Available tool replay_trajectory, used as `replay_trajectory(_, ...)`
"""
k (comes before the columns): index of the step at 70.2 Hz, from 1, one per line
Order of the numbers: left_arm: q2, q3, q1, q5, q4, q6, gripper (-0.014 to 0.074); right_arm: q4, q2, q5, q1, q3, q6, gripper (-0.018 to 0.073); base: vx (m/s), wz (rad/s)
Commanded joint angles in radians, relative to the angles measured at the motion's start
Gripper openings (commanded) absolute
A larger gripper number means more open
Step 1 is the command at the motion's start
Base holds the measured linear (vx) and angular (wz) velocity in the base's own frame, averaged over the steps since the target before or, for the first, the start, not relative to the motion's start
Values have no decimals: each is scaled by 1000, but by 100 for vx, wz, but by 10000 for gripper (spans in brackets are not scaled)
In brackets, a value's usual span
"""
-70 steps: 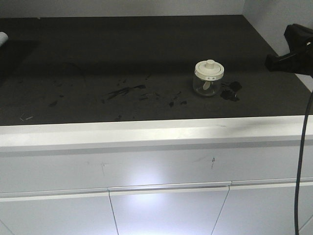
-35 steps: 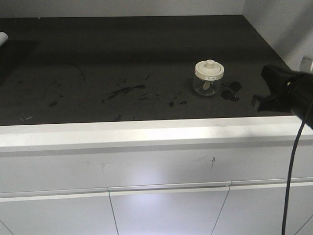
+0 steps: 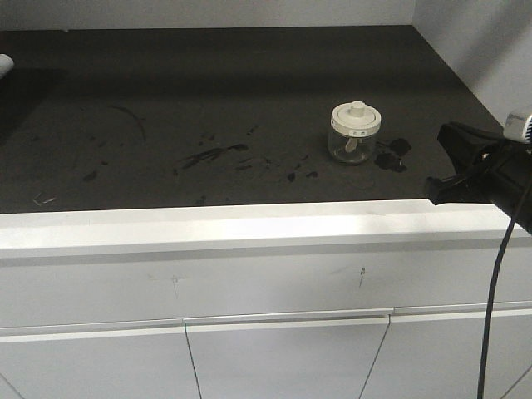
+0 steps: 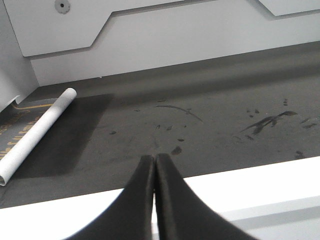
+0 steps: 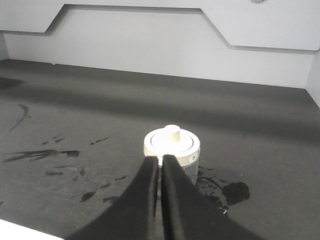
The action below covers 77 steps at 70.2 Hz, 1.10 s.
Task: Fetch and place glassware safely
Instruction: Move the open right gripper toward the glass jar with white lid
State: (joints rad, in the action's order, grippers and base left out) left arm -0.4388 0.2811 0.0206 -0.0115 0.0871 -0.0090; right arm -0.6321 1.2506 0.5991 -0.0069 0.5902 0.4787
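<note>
Jar [image 3: 355, 133]: small, squat, clear glass, standing upright on the dark surface [image 3: 208, 83], right of centre and closer to the near edge than to the far wall. Cream-white round lid [image 3: 356, 117] is seated on it, central knob up, small marks round its rim. Something pale shows through the glass; cannot tell what it is.

Dark blotch [image 3: 391, 155] on the surface just right of the jar. Thin dark smears [image 3: 208, 155] scattered to its left, toward the middle.

Right claw [image 5: 161, 160]: black fingers drawn together with only a sliver between the tips, seemingly clenched on nothing. In the front view it sits at the right edge of the scene, over the near right part of the surface, to the right of the jar, nearer than it and clearly apart from it. In its wrist view the tips point straight at the jar and overlap the glass below the lid. A black cable [image 3: 495, 316] hangs down from this arm in front of the cabinet.

Left claw [image 4: 153, 159]: fingers pressed tip to tip, clenched, holding nothing. It hangs short of the white near lip [image 4: 280, 182] of the surface, on the left side. A white rolled tube [image 4: 35, 132] lies at the far left of the surface, beyond it.

White cabinet front [image 3: 283, 349] with drawer seams below the lip
</note>
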Motion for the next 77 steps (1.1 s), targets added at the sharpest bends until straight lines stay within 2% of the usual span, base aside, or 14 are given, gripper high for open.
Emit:
replay_trajectory(1,-3,28,0,81,-12,-5,-7,9,-24,70,2,29,1,17,0,0)
replay_trajectory(11,-3,28,0,82,-12,-5,-7,9,3,86,2,31,1,129,0,0)
replay_trajectory(23,-3,28,0,82,-12,-5,-7,10,69,117,2,57,1,400,0,0)
replay_trajectory(32,-3,28,0,82,-12,-5,-7,8,138,121,2,141,1,522,0,0)
replay_trajectory(38,-3,28,0,82,-12,-5,-7,-2,197,134,2,210,1,541,0,0)
replay_trajectory(60,-3,28,0,82,-12,-5,-7,-19,442,214,3,456,44,519,0,0)
replay_trajectory(77,-4,28,0,82,-11,-5,-7,-142,627,206,14,674,134,510,0,0)
